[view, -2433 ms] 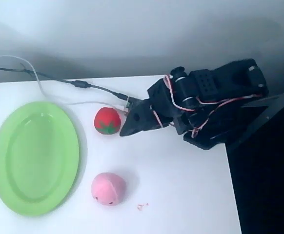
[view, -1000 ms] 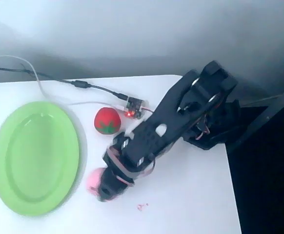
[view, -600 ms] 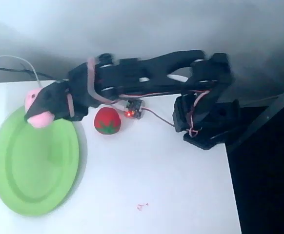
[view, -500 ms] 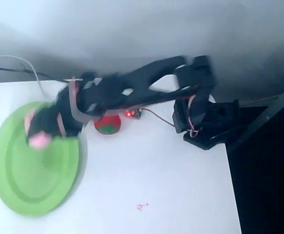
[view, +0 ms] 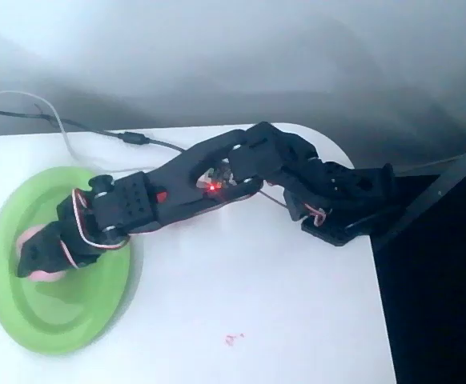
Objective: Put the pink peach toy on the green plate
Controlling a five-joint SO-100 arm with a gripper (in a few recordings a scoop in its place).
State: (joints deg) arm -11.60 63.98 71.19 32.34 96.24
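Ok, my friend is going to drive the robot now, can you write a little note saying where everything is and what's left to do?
Gripper: down over the green plate, closed around the pink peach toy, which peeks out pink above and below the black fingers.
Peach: over the left-middle part of the plate in the overhead view; whether it already rests on the plate I cannot tell.
Arm: stretched from its base at the right edge of the white table across to the plate.
Done: peach picked up and brought to the plate.
Left: open the gripper, let go of the peach, pull the arm back.
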